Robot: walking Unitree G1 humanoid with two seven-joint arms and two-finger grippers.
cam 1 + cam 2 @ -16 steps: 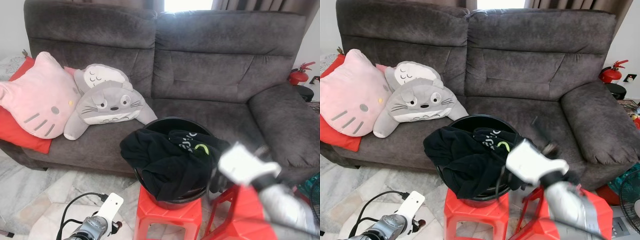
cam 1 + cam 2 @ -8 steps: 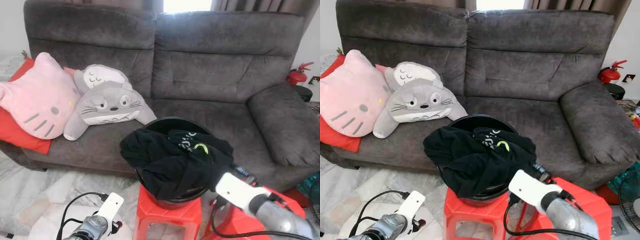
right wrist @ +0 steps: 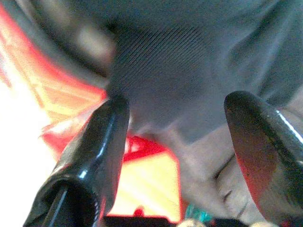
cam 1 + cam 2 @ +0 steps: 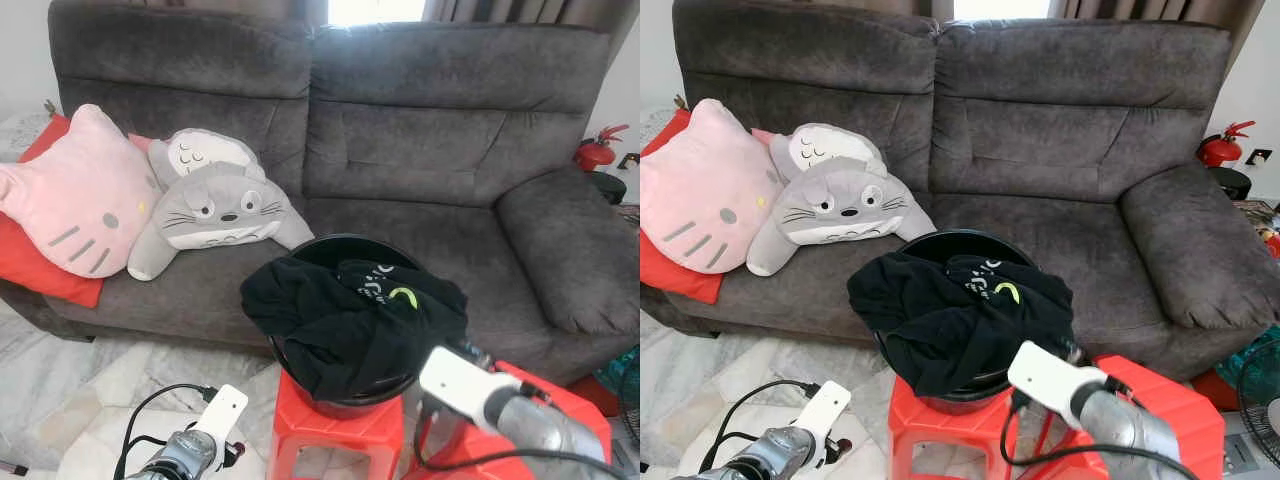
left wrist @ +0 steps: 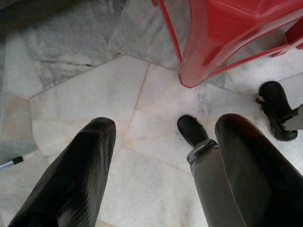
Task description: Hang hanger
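Observation:
A black garment (image 4: 350, 320) with a green logo is heaped over a black bucket (image 4: 345, 243) that stands on a red stool (image 4: 335, 420) in front of the sofa. My right gripper (image 3: 177, 109) is open. Its white wrist (image 4: 455, 375) sits low at the garment's right lower edge, and the dark fabric (image 3: 161, 71) lies just ahead of the spread fingers (image 3: 102, 142), apart from them. A second red stool (image 4: 1160, 400) is under that arm. My left gripper (image 5: 165, 125) hangs open over the marble floor with nothing in it. I can make out no hanger.
A grey sofa (image 4: 440, 150) fills the back, with a pink cat cushion (image 4: 75, 195) and a grey plush (image 4: 215, 205) on its left seat. A fire extinguisher (image 4: 598, 150) stands at the far right. A black cable (image 4: 150, 410) loops from my left wrist. My black feet (image 5: 191, 130) show beside the stool leg.
My right arm has dropped from a raised, blurred position right of the bucket to a low spot by the garment's lower edge, then shifted slightly left. The left arm has stayed still.

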